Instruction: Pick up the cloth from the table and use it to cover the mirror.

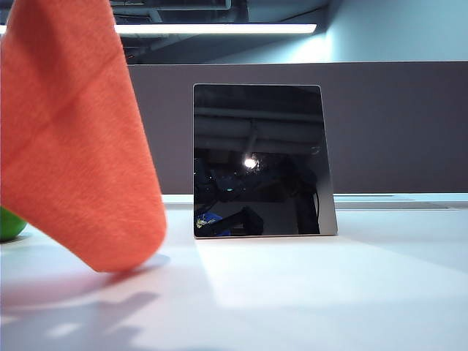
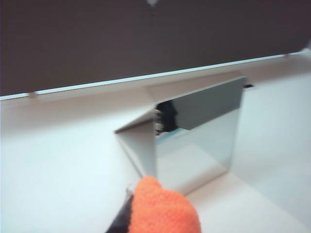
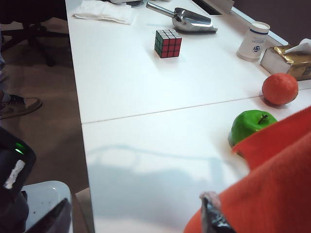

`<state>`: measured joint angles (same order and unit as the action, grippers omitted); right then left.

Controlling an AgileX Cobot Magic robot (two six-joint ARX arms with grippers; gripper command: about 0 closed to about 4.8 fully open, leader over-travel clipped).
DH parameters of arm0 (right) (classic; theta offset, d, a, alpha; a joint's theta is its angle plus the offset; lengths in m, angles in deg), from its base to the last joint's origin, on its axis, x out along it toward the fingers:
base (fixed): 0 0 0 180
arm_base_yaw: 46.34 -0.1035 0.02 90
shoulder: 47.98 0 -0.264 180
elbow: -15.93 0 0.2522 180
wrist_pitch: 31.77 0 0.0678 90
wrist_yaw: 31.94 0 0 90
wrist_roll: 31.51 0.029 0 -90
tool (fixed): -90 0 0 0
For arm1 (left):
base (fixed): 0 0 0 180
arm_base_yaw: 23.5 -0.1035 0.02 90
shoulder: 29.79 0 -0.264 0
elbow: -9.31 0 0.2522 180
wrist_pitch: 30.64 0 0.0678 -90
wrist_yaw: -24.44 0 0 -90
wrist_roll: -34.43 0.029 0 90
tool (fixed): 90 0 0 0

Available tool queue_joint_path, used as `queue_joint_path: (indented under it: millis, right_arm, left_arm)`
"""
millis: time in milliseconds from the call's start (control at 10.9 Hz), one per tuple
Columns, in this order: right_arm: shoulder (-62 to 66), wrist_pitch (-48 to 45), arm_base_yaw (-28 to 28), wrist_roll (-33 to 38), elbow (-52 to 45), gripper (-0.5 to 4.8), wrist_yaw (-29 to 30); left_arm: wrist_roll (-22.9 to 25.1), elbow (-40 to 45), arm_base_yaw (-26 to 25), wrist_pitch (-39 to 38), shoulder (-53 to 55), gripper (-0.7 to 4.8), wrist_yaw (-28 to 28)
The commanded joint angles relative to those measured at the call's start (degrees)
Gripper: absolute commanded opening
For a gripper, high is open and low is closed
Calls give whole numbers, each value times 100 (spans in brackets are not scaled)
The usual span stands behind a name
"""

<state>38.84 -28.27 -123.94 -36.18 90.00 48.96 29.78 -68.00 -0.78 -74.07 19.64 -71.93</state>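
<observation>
The orange cloth [image 1: 73, 131] hangs lifted at the left of the exterior view, its lowest corner just above the white table [image 1: 329, 292]. The mirror [image 1: 259, 161] stands upright in the middle, bare, to the right of the cloth and apart from it. Neither gripper shows in the exterior view. In the left wrist view my left gripper [image 2: 138, 213] is shut on a bunch of the cloth [image 2: 165, 208], with the mirror [image 2: 199, 136] a short way ahead. My right gripper [image 3: 137, 208] is open, its fingers wide apart with nothing between them; the cloth [image 3: 272, 184] lies against the outer side of one finger [image 3: 214, 218].
A green apple [image 3: 250, 125] and an orange [image 3: 280, 88] sit beside the hanging cloth; the apple [image 1: 9, 223] peeks out behind it. Farther off are a puzzle cube [image 3: 167, 42], a metal scoop [image 3: 187, 19], a white cup [image 3: 252, 41] and a gold packet [image 3: 286, 58]. A grey partition [image 1: 395, 124] backs the table.
</observation>
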Motion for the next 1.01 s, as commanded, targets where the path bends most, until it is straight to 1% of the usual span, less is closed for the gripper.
queue_joint_path:
  millis: [92,276,369,461,645,1013]
  right_arm:
    - [396,-643,203,138,24,338,-229]
    - [492,-680,317,221,24,338,-431]
    - [549,-645,437,348,24,338,-708]
    - [575,-592,922,577,26,339,-1038]
    - [575,-636,1298,597,33,370,-1023]
    - [575,-678,1410,597,33,376,-1034]
  left_arm:
    - [-232,-31,2,57,-109,-6,-686]
    - [-278,-31,2,50,-160,-6,-741]
    - [-282,-33,2,52,-214,-6,-748]
    - [-289,-39,2,-61,-398,-6,-804]
    - [-293,-39,2,-509,-431,-6,-1220]
    - [-461,-39,2,-675,-433,-6,-1746]
